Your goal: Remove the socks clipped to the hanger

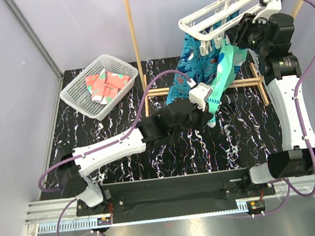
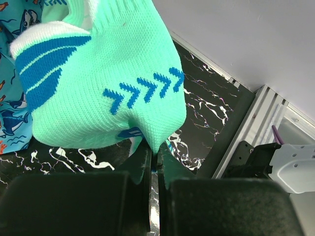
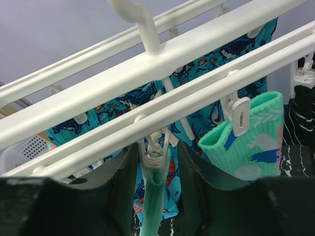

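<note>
While left fingers (image 2: 173, 166) pinch sock (image 2: 98, 73), right arm (image 1: 289, 103) — upraised

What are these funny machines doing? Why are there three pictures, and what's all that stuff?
These are two robot arms bolted to a black table, each with a two-finger gripper for a hand. One picture looks down from above; the other two come from little cameras on the wrists. A white hanger hangs from a wooden rack, and a blue shark cloth and green socks dangle under it. The left gripper is pinching the bottom of one green sock. The right gripper is open, its fingers either side of a clip on the hanger. A white basket on the table holds pink socks.
</note>
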{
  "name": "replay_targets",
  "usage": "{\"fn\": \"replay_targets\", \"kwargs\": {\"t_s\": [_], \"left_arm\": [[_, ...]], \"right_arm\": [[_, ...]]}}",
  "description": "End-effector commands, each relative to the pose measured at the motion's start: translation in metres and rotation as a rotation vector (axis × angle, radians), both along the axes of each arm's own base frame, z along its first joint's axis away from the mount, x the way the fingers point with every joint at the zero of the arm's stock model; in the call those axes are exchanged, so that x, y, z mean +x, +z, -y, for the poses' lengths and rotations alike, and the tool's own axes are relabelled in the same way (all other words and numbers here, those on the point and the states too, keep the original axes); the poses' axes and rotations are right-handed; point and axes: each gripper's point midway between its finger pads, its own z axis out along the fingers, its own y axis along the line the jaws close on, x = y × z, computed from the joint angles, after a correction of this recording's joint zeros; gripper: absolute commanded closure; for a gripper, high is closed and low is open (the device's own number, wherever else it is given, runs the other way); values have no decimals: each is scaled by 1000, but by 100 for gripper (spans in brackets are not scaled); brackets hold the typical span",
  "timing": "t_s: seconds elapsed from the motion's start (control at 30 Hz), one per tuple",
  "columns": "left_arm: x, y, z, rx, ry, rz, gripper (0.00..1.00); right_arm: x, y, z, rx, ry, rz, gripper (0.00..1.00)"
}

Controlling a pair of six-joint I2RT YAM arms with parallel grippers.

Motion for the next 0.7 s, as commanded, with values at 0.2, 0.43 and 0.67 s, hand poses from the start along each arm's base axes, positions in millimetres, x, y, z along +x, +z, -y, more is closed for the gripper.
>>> {"fn": "replay_targets", "kwargs": {"t_s": [0.2,0.43,0.67], "left_arm": [[1,37,2,-86,13,47,100],[0,36,2,-86,13,48,100],[-1,37,1,-86,14,45,100]], "right_arm": [[1,32,0,21,-28,108,66],[-1,26,2,16,-40,97,100],[-4,27,3,14,-44,96,100]]}}
